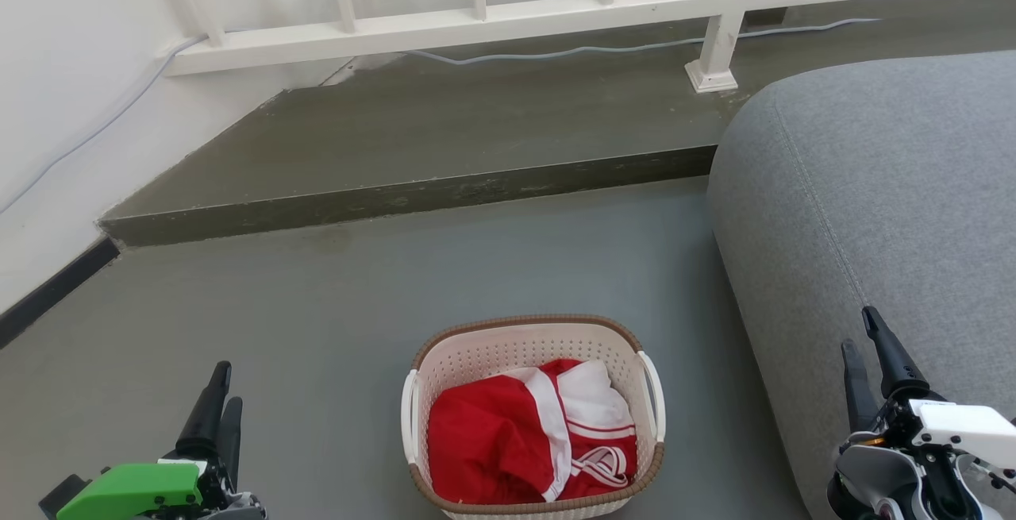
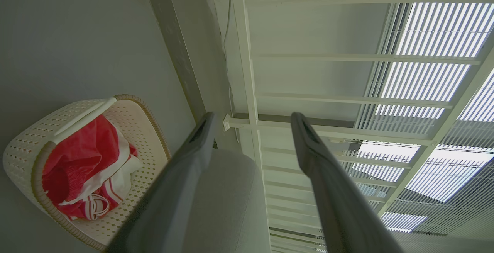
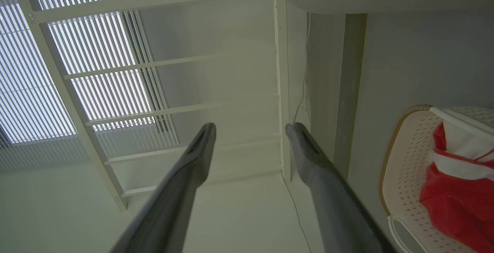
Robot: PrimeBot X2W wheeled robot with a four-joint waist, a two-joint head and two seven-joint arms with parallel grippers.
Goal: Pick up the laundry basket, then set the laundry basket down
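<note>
The laundry basket [image 1: 533, 415] stands on the grey floor at the bottom centre of the head view: cream perforated plastic, brown woven rim, white loop handles on both sides, red and white clothing inside. It also appears at the lower left of the left wrist view [image 2: 31, 145] and at the right edge of the right wrist view [image 3: 405, 168]. My left gripper [image 1: 223, 389] is low at the left of the basket, apart from it, open and empty [image 2: 251, 119]. My right gripper [image 1: 863, 333] is at the right, over the sofa's edge, open and empty [image 3: 251, 129].
A grey sofa [image 1: 889, 210] fills the right side, close to the basket. A raised dark step [image 1: 413, 194] crosses behind, with a white railing [image 1: 556, 16] and a grey cable [image 1: 556, 52] beyond. A white wall [image 1: 71, 107] stands at the left.
</note>
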